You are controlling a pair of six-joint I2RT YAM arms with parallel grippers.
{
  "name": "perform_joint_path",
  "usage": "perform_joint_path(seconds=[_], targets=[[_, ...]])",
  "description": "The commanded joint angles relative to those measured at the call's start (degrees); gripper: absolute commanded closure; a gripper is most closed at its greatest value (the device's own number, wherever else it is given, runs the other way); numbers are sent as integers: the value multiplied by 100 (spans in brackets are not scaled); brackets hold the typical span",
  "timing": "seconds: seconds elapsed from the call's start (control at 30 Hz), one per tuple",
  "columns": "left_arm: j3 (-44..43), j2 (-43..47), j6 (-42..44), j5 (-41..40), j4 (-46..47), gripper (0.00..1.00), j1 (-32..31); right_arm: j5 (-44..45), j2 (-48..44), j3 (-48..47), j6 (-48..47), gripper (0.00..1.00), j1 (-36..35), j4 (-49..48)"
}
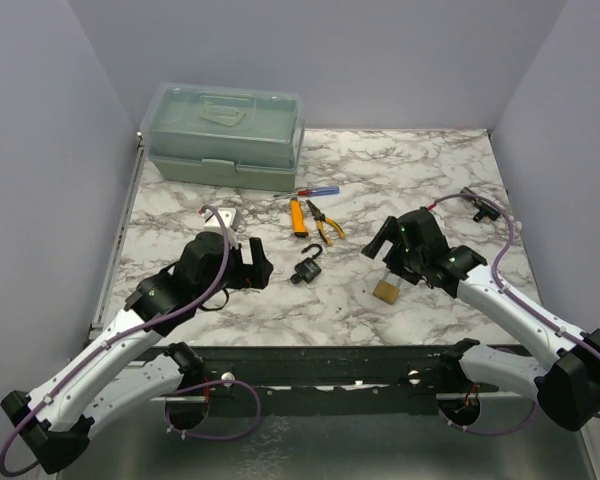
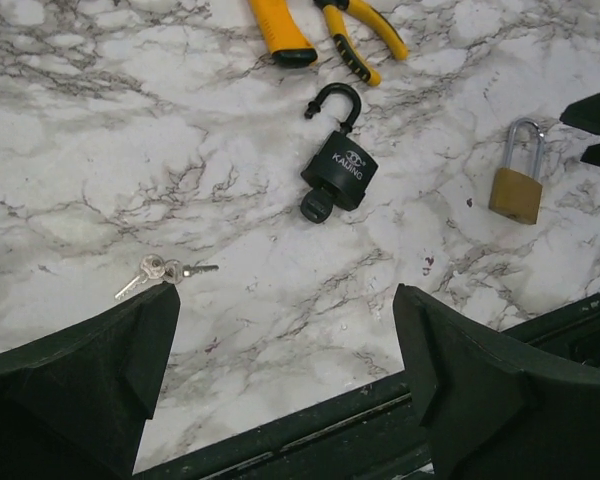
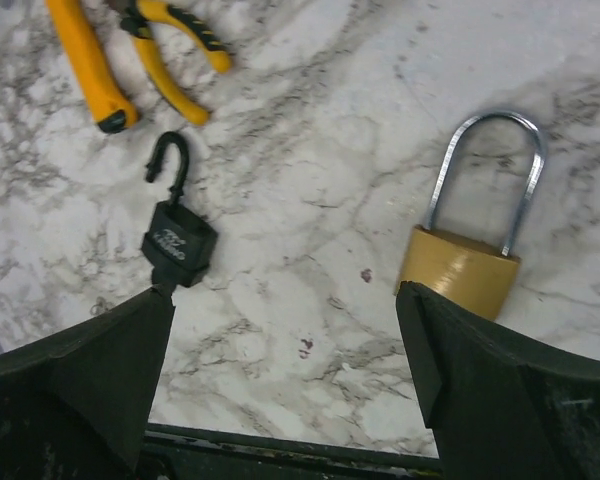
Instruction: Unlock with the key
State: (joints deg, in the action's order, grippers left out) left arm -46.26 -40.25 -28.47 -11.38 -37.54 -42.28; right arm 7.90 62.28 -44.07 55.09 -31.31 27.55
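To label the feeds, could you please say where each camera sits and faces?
Top external: above and behind the arms, looking down the table toward the toolbox; both arms show.
Left wrist: on the left arm, looking at the black padlock; open left gripper shows.
Right wrist: on the right arm, above the brass padlock; open right gripper shows.
Shared: wrist views both hold both padlocks.

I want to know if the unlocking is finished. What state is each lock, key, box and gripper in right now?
Black padlock: shackle open, key in its keyhole.
Brass padlock: shackle shut.
Loose keys: lying flat, in no lock.
Toolbox: lid closed.
Left gripper: open, empty.
Right gripper: open, empty.
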Motion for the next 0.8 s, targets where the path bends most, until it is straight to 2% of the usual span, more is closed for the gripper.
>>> perform_joint_path(seconds=[0.0,0.23,0.43,0.77], targets=[[-287,-583,-896,-315,-399,8,5,625,-83,75,619,0,29,1243],[-225,-1474,-2070,-1080,-1014,17,3,423,-164,212,797,0,29,1380],[7,-2091,-2393,-1406,-936,20,212,201,-348,237,715,0,31,1304],[266,-2985,-2475,-876,-240,38,940,-58,-686,371,681,1,28,1224]])
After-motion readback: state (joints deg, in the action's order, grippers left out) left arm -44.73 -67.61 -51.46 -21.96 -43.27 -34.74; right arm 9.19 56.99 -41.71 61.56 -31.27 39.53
